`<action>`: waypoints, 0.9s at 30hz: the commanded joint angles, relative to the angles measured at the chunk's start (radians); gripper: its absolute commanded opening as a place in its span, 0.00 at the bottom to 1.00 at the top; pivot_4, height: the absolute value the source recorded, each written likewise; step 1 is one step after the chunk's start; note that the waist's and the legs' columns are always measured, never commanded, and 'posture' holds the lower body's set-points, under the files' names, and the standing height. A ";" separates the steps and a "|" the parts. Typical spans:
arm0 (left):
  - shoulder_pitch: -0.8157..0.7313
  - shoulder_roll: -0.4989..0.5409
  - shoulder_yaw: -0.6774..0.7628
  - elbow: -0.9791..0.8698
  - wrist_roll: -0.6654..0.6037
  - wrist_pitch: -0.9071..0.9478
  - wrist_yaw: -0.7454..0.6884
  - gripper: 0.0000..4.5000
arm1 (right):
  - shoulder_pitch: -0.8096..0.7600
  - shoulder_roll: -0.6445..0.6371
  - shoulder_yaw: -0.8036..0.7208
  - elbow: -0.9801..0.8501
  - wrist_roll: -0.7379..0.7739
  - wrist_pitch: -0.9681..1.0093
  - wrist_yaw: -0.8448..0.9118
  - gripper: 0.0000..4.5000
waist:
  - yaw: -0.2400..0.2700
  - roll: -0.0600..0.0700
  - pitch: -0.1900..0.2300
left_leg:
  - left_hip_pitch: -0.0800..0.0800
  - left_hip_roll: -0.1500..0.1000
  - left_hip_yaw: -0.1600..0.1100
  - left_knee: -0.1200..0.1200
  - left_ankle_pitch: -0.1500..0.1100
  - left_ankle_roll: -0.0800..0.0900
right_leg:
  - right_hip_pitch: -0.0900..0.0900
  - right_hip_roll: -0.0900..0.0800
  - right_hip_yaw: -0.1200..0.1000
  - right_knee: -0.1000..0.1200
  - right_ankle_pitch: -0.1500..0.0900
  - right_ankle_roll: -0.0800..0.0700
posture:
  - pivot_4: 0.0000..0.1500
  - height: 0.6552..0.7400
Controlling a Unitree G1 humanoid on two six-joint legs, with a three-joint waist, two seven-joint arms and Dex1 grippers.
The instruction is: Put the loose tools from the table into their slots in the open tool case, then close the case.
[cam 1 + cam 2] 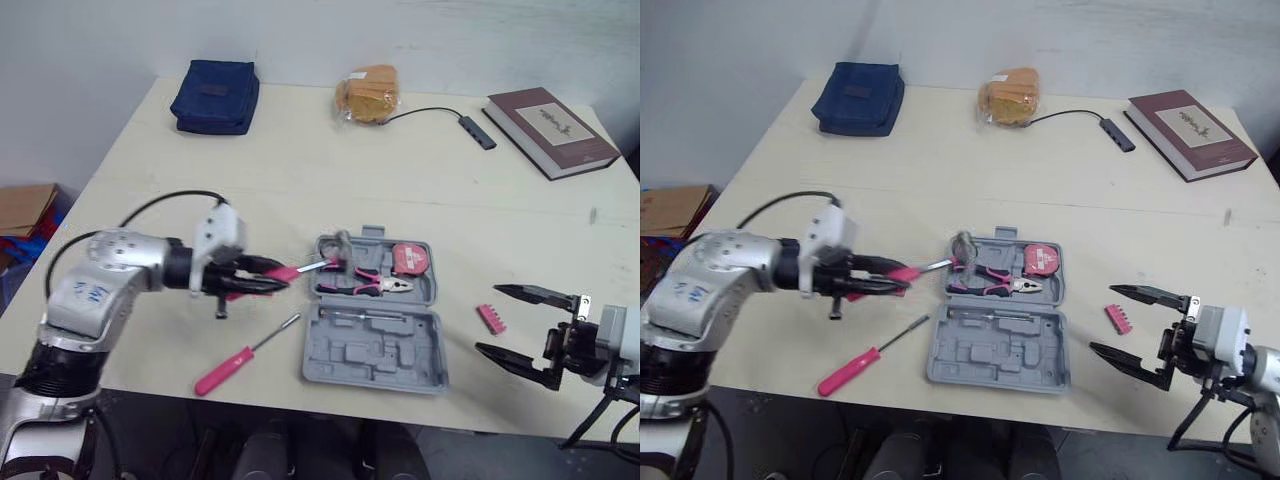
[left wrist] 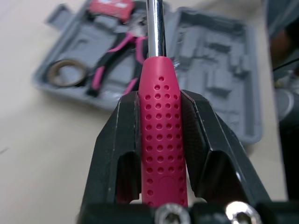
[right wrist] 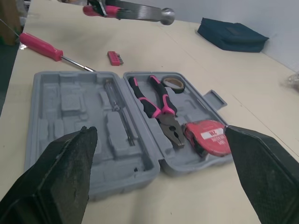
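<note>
Hammer placement is the step in hand, we judge. Our left gripper (image 1: 272,279) is clamped on the pink handle of the hammer (image 1: 310,267), holding it above the surface (image 1: 300,180) with its head at the left edge of the open tool case (image 1: 375,350). A pink screwdriver (image 1: 225,370) lies loose nearby. Next we must line the hammer up over its slot and lower it. Right of the case sits a bit strip (image 1: 490,319), with our right gripper (image 1: 1102,319) spread wide and empty beside it.

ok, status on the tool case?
Left gripper shut on pink-handled tool, beside open case. Right gripper open, empty, near bit holder. Screwdriver loose on table. Nothing blocking the case.
</note>
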 commanded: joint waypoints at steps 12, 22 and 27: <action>-0.179 -0.176 -0.423 -0.106 0.138 0.173 0.134 0.12 | 0.107 0.013 -0.050 -0.091 0.018 -0.002 -0.018 1.00 | 0.005 0.000 0.000 | -0.001 0.000 0.000 0.001 0.001 0.000 | 0.000 0.001 0.000 -0.001 0.000 0.000 | 1.00 1.00; -0.205 -0.257 -0.492 -0.058 0.207 0.232 0.203 0.12 | 0.130 0.016 -0.042 -0.133 0.014 0.014 -0.050 1.00 | 0.006 0.000 0.000 | -0.001 0.000 -0.001 0.001 0.001 0.000 | 0.001 0.001 0.000 -0.003 0.000 0.000 | 1.00 1.00; -0.219 -0.253 -0.526 -0.036 0.229 0.224 0.187 0.12 | 0.120 0.019 -0.031 -0.138 0.005 0.019 -0.061 1.00 | 0.006 0.000 0.000 | -0.001 0.000 -0.001 0.002 0.001 0.000 | 0.001 0.001 0.000 -0.003 0.000 0.000 | 1.00 1.00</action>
